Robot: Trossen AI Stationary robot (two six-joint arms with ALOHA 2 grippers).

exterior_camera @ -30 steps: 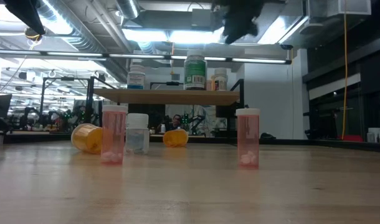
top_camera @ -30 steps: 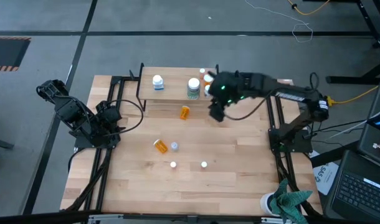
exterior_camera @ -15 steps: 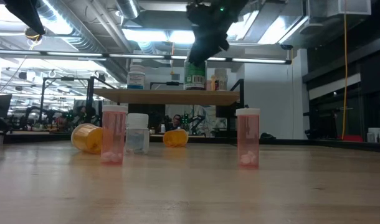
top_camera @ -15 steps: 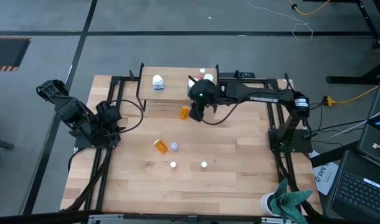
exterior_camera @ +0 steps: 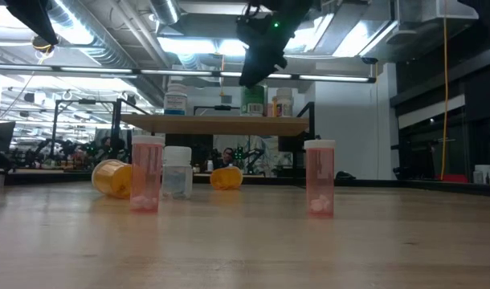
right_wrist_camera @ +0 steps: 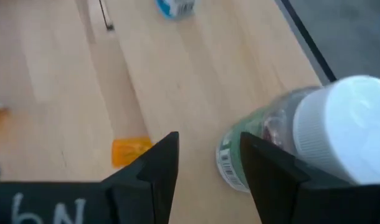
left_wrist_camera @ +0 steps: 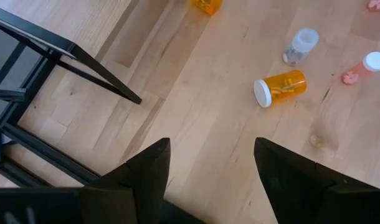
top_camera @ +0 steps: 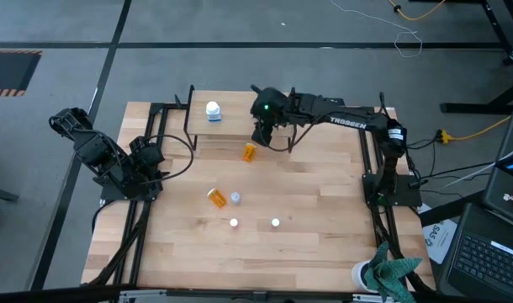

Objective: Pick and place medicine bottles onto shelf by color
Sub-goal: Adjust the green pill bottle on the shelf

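Note:
The shelf (top_camera: 231,128) stands at the table's far edge. On it are a dark green bottle (right_wrist_camera: 258,146) with a white cap, a blue-white bottle (top_camera: 213,110) and a small orange one (exterior_camera: 283,103). My right gripper (right_wrist_camera: 205,171) hovers open over the shelf. The green bottle is just beside one finger (right_wrist_camera: 268,171), and its lower edge and bare shelf wood show in the gap. On the table, two orange bottles (top_camera: 250,151) (top_camera: 216,197) lie on their sides. A clear bottle (top_camera: 235,198) and two pink ones (top_camera: 234,223) (top_camera: 276,223) stand upright. My left gripper (left_wrist_camera: 209,180) waits open at the table's left edge.
Black metal frames (top_camera: 147,210) run along the table's left and right sides. A white cup with teal cloth (top_camera: 383,273) sits at the near right corner. There is bare tabletop between the shelf and the standing bottles, and in front of them.
My right gripper has swung from the shelf's right end toward the table's left, along the shelf. It has sunk a little and rolled, and now hangs over the green bottle. No bottle has moved.

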